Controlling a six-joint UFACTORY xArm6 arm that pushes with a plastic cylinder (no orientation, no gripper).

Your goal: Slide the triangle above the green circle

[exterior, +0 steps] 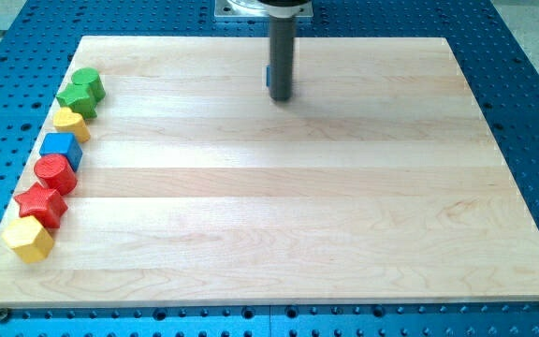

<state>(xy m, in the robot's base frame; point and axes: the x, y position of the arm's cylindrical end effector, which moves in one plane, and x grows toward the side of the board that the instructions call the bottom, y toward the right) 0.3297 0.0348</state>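
Observation:
My rod comes down from the view's top centre, and my tip [280, 97] rests on the wooden board [279, 215]. A thin sliver of a blue block [269, 79] shows at the rod's left edge; the rest is hidden behind the rod, so I cannot tell its shape. The green circle [89, 81] sits at the top of a column of blocks along the board's left edge, far to the left of my tip. A second green block [71, 96], star-like, touches it just below.
Below the green blocks, down the left edge, lie a yellow block [70, 122], a blue cube [61, 149], a red cylinder [55, 173], a red star [41, 204] and a yellow hexagon [28, 240]. A blue perforated table [531, 94] surrounds the board.

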